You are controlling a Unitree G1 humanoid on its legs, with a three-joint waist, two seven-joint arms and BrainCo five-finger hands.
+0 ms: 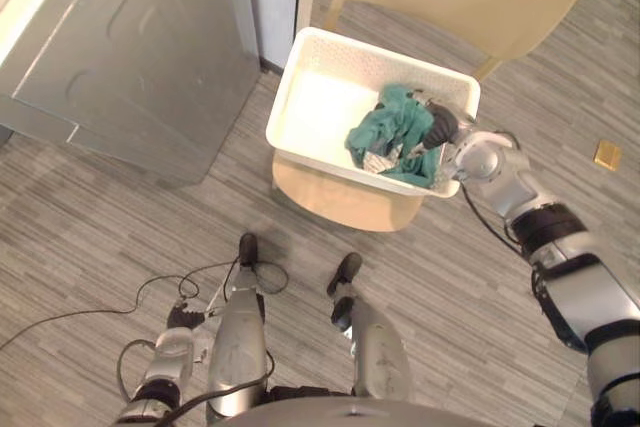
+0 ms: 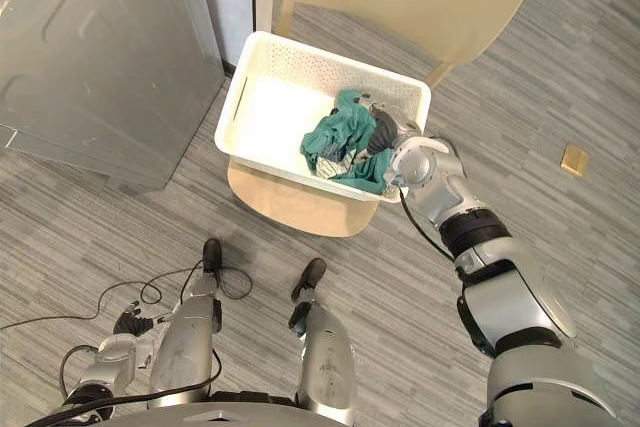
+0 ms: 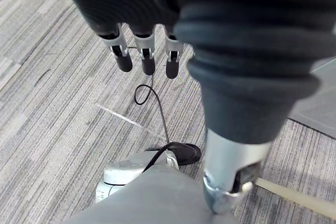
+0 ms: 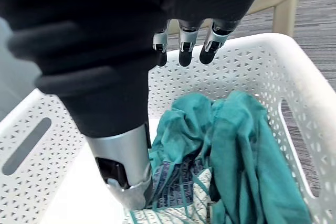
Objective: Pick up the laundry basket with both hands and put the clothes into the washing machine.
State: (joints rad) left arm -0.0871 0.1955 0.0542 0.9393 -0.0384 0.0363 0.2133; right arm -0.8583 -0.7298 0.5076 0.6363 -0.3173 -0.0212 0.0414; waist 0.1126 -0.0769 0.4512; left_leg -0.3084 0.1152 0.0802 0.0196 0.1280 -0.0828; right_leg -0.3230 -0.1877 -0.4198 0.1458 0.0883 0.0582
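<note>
The right hand [image 4: 188, 38] hovers over the white basket [image 4: 294, 61], fingers straight and apart, gripping nothing; the teal clothes [image 4: 231, 145] lie heaped just beneath its thumb, with the basket's wall past its fingertips. The left hand [image 3: 144, 56] hangs open above the floor [image 3: 52, 103], well apart from the basket

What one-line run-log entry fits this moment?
stage: pre-grasp | right hand: open, over clothes in basket | left hand: open, low at side | basket: on chair, not lifted
</note>
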